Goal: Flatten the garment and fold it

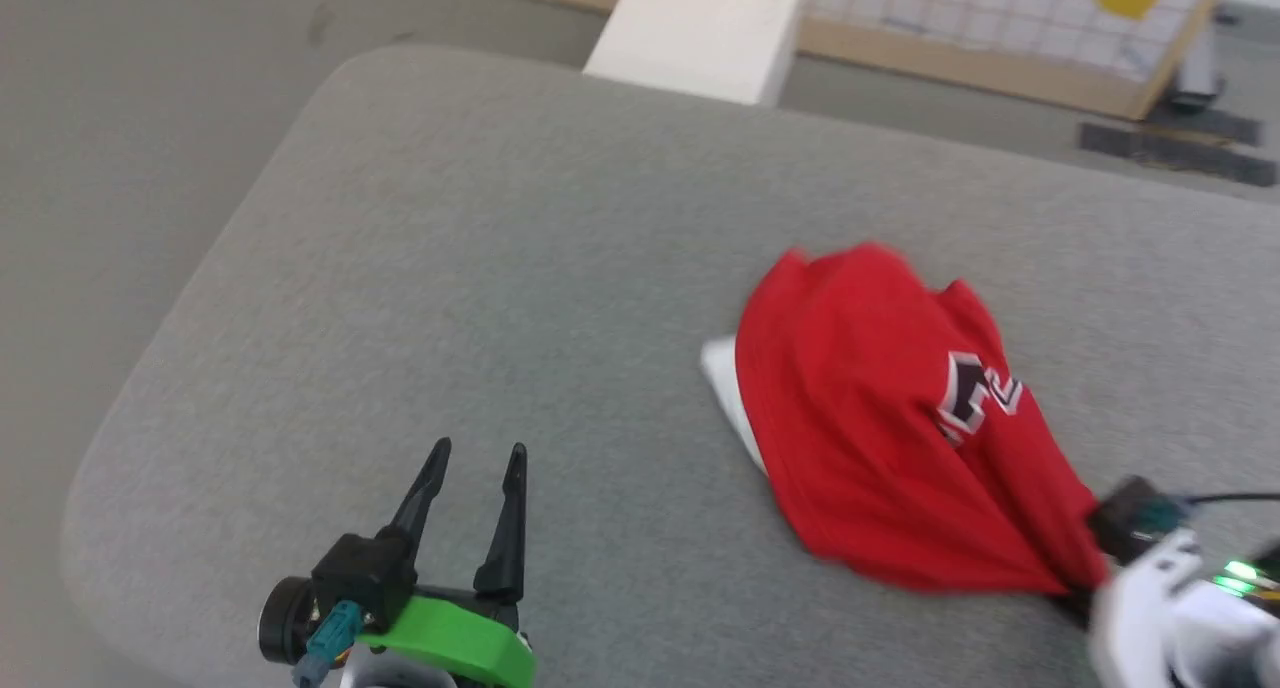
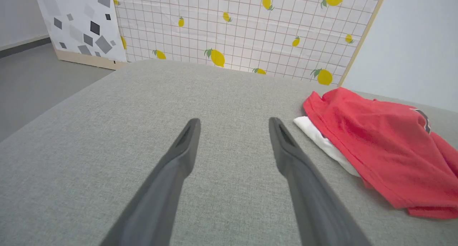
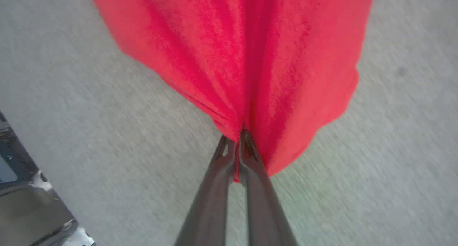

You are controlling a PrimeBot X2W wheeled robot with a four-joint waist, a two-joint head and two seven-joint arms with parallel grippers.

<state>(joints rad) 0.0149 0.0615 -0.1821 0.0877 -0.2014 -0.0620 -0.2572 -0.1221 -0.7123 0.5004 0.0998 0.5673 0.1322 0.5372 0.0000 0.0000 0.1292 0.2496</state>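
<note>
Pinching a bunch of red cloth between closed fingers, the right gripper (image 3: 239,137) holds the garment (image 1: 880,418) by one edge at its near right end. Pleats fan away from the tips, so the fabric is gathered tight there. The rest of the garment lies crumpled on the right half of the grey cushion (image 1: 450,228), with a white sleeve (image 1: 725,383) poking out under its left side and part of the black-and-white print (image 1: 975,393) creased on top. The left gripper (image 1: 478,450) hangs well apart to the left over bare cushion, fingers spread with nothing between them. Flattening looks barely begun. To do it well, I judge the left gripper should take a second edge point near the sleeve. The two should then draw apart low over the cushion, so the folds pull out without the heap sliding off. The bunched pinch may hold several layers, and if so, spreading will stall.
</note>
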